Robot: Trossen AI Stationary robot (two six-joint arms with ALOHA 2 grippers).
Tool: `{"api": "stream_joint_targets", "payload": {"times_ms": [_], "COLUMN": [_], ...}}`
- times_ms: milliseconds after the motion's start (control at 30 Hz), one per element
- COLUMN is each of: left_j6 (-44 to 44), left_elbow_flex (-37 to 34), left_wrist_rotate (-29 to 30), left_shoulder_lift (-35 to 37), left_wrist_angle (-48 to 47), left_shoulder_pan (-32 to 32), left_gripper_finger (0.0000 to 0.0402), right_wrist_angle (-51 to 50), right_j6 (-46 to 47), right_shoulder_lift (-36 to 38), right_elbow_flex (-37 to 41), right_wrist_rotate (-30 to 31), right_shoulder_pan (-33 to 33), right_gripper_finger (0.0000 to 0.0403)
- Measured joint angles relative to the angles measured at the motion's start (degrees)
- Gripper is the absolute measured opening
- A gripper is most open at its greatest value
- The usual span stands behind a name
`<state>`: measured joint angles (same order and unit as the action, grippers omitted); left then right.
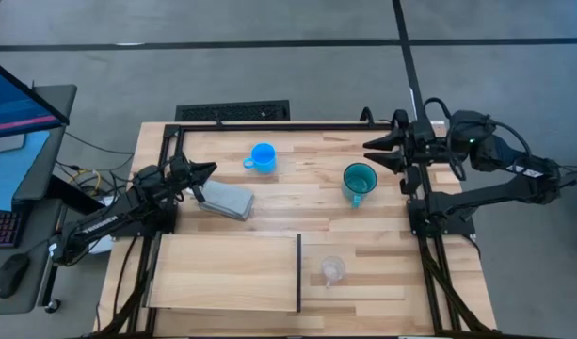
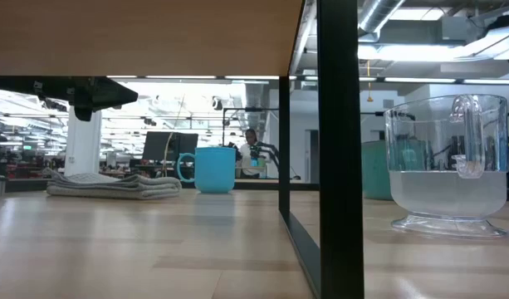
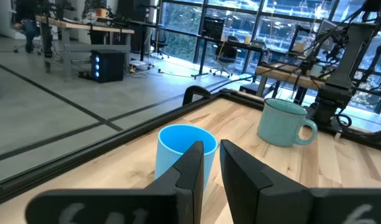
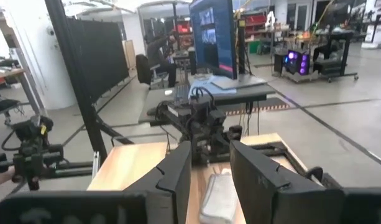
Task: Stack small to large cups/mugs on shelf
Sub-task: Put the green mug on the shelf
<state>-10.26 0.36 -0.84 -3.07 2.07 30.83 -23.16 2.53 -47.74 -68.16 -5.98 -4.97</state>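
The left gripper (image 1: 210, 170) is hovering at the left-centre of the high view, over the near end of the grey folded cloth; its fingers (image 3: 191, 163) are standing with only a narrow slot between them and are pinching nothing. The right gripper (image 1: 370, 150) is hanging at the upper right of that view, just above the teal mug (image 1: 360, 179), with its fingers (image 4: 178, 163) spread a little wider and likewise holding nothing and touching nothing.

The blue mug (image 1: 263, 157) is standing upright in the upper middle of the high view, its handle pointing toward the left side of the frame. The teal mug is sitting upright to the right of it, well apart, handle pointing toward the bottom of the frame. The clear cup (image 1: 332, 269) is standing in the lower middle, just beside the dark right edge of the shelf (image 1: 222, 273) but not on it. The shelf is lying flat across the lower left of the table (image 1: 439, 292), pale wood, nothing resting on it.
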Motion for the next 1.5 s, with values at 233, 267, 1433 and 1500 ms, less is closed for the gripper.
{"api": "stream_joint_targets", "payload": {"times_ms": [233, 267, 1433, 1500], "left_j6": [0.0, 0.0, -0.02, -0.02], "left_elbow_flex": [0.0, 0.0, 0.0, 0.0], "left_wrist_rotate": [0.0, 0.0, 0.02, 0.02], "left_shoulder_lift": [0.0, 0.0, 0.02, 0.02], "left_wrist_angle": [0.0, 0.0, 0.0, 0.0], "left_shoulder_pan": [0.02, 0.0, 0.0, 0.01], "left_gripper_finger": [0.0043, 0.0043, 0.0043, 0.0043], "right_wrist_angle": [-7.79, -8.43, -41.39, -41.58], "right_j6": [0.44, 0.49, 21.01, 21.48], "right_shoulder_lift": [-1.12, -1.41, -26.8, -28.75], "right_elbow_flex": [0.0, 0.0, 0.02, 0.02], "right_wrist_rotate": [-0.02, 0.01, 13.6, 13.57], "right_shoulder_pan": [0.14, 0.34, -2.54, -3.65], "right_gripper_finger": [0.0132, 0.0132, 0.0136, 0.014]}}
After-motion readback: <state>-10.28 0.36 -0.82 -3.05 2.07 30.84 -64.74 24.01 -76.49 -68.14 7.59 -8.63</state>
